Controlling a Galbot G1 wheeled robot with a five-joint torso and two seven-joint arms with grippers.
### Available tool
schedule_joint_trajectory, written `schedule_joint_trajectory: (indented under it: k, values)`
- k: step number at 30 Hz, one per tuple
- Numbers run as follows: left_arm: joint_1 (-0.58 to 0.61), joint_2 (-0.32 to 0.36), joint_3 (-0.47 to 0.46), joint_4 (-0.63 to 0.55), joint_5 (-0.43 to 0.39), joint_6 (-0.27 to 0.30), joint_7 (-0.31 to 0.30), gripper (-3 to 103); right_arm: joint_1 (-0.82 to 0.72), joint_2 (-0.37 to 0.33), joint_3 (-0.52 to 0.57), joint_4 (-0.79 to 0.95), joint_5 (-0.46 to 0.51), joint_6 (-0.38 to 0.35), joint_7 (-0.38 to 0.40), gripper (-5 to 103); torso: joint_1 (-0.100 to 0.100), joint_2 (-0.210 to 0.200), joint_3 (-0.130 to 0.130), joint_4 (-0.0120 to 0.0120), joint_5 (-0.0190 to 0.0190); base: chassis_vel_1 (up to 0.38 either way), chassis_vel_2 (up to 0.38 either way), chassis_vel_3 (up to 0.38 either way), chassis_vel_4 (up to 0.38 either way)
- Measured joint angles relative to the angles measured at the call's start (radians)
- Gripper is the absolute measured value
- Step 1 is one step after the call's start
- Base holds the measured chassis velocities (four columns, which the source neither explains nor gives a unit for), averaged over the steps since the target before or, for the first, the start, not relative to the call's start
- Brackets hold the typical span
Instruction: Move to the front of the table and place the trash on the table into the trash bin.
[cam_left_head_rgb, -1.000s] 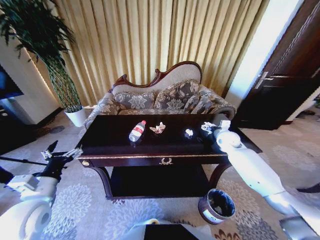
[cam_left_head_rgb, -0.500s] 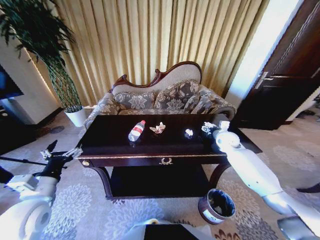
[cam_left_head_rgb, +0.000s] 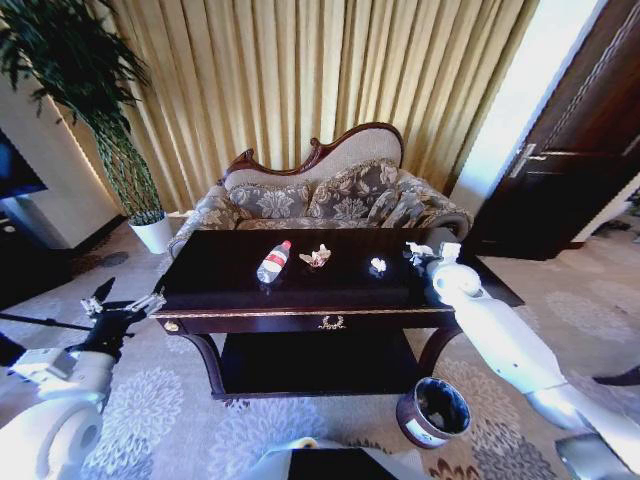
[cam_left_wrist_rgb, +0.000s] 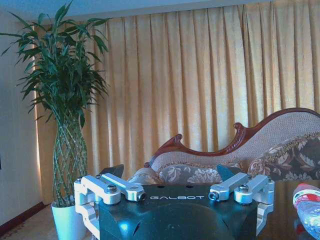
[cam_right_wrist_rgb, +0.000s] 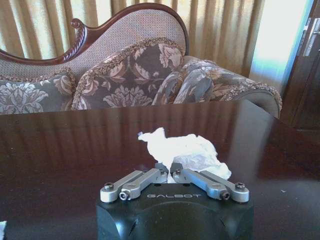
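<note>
While a patterned sofa (cam_left_head_rgb: 330, 195) backs the counter (cam_left_head_rgb: 320, 290) at 12 o'clock and a potted plant (cam_left_head_rgb: 95, 110) stands at 10 o'clock, the trash bin (cam_left_head_rgb: 433, 411) sits on the carpet at 5 o'clock. On the counter lie a red-labelled bottle (cam_left_head_rgb: 274, 261), a crumpled wrapper (cam_left_head_rgb: 317, 257), a small white scrap (cam_left_head_rgb: 378, 265) and crumpled white paper (cam_right_wrist_rgb: 182, 150). The right gripper (cam_left_head_rgb: 418, 251) has its jaws clenched on that paper at the counter's 3 o'clock end. The left gripper (cam_left_head_rgb: 120, 303) hangs off the 9 o'clock end, jaws spread and empty. Both grippers read "GALBOT".
</note>
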Motion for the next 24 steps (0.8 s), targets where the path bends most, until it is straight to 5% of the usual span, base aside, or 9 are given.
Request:
schedule_joint_trajectory:
  k: [10,16,24]
  values:
    - [-0.002,0.003,0.0,0.0,-0.01,0.001,-0.001,100,-0.102,-0.033,0.063,0.156,-0.012,0.1,-0.043,0,0.0,0.0,0.0,0.0001,0.0,0.0,0.0,0.0,0.0]
    - [-0.002,0.005,0.0,0.003,-0.031,0.001,-0.001,100,-0.332,-0.067,0.229,0.415,-0.058,0.176,-0.124,0,0.0,0.0,0.0,-0.0002,-0.0001,0.0,0.0,0.0,0.0]
    - [-0.003,0.011,0.002,0.015,-0.048,-0.002,-0.001,100,-0.607,0.004,0.421,0.64,-0.108,0.2,-0.17,0,0.0,0.0,0.0,-0.0001,0.0001,0.0,0.0,0.0,0.0]
